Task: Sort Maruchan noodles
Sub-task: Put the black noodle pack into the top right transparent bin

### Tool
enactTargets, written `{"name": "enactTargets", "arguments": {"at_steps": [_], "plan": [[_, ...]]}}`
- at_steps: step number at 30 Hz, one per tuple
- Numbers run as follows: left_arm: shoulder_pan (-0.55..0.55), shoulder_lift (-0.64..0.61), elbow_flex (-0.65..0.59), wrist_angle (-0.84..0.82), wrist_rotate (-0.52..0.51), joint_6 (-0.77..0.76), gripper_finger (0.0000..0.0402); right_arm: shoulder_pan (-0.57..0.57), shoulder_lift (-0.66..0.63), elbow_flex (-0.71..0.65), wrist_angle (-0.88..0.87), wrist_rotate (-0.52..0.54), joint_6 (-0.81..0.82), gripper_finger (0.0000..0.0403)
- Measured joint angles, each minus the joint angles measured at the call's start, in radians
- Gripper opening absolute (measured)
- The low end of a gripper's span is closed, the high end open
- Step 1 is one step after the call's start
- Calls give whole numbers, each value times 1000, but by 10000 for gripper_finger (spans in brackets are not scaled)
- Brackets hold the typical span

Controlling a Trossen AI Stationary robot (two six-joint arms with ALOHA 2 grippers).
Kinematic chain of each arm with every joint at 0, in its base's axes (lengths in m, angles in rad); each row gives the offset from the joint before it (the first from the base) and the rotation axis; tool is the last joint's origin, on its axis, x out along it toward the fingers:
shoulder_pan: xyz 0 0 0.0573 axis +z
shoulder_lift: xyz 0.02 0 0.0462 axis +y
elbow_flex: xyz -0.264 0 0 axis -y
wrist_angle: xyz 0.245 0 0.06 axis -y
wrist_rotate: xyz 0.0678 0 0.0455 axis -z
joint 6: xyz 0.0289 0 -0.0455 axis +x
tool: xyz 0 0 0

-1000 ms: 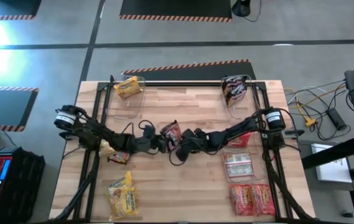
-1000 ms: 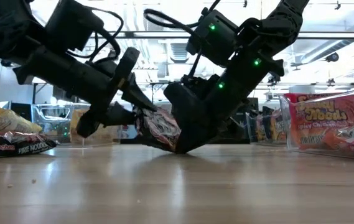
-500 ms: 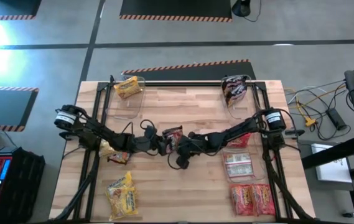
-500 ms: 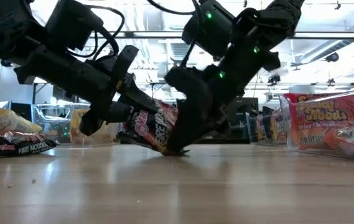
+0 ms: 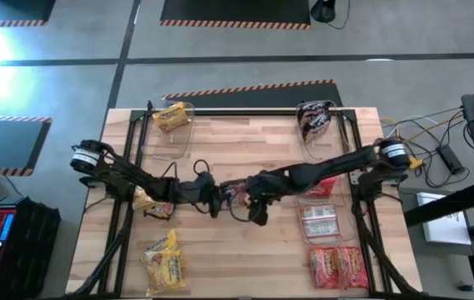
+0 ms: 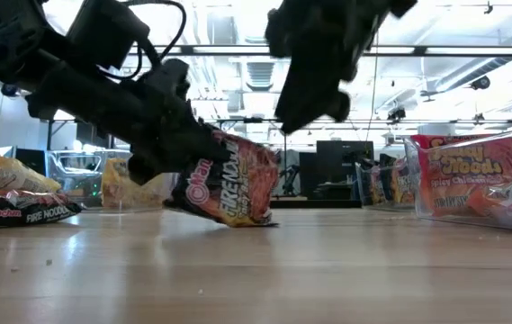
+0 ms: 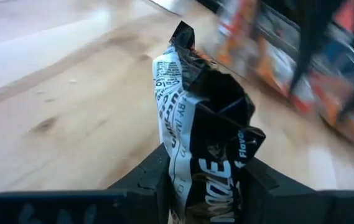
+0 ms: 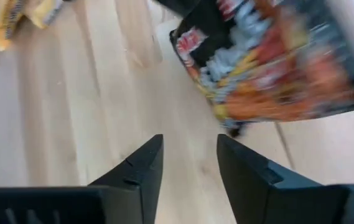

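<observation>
We hold a dark noodle pack [image 6: 229, 184] in our left gripper [image 7: 204, 186]. The gripper is clenched on one end of the pack, and the other end sticks out past the fingers. The pack hangs tilted near the middle of the counter [image 5: 245, 242], with its low corner right at the wood; we cannot tell if it touches. We think we hold it by the end so the rest of the pack stays free for dropping into a bin.

Our right gripper [image 8: 189, 168] has nothing in it. Its fingers are spread apart, with only bare wood between them. It hangs above the pack and just beside it, so the left gripper alone carries the pack.

There are clear bins around the counter. The far left bin [image 5: 172, 125] holds a yellow pack [image 5: 171, 116]. The far right bin [image 5: 315, 125] holds a dark pack [image 5: 311, 121], the same kind as ours. We think our pack should go there, so same colors stay together.

On the right side, a bin [image 5: 319, 223] holds a pale pack, and red packs [image 5: 336, 265] lie near the front edge. On the left side, more yellow packs [image 5: 162, 261] lie near the front, and a yellow pack [image 5: 152, 205] and a dark pack sit under the left arm.
</observation>
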Motion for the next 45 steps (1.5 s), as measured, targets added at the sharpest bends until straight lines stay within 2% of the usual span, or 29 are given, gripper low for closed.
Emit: {"name": "enactTargets", "arguments": {"at_steps": [7,11,16,25,35,45], "plan": [[4,-54,33,-33,221,239,103,6,-136,7,-50,-15,-39,154],[3,-71,113,-189,295,328,100,8,-171,7,-48,-15,-102,151],[3,-64,243,-450,259,406,100,8,-171,7,-79,-14,-98,161],[5,-64,363,-594,310,573,100,8,-134,7,-115,-13,-155,207],[8,-64,391,-619,312,621,100,8,-132,7,-53,-4,-331,215],[21,-64,422,-617,308,653,100,6,-132,7,26,29,-358,215]]}}
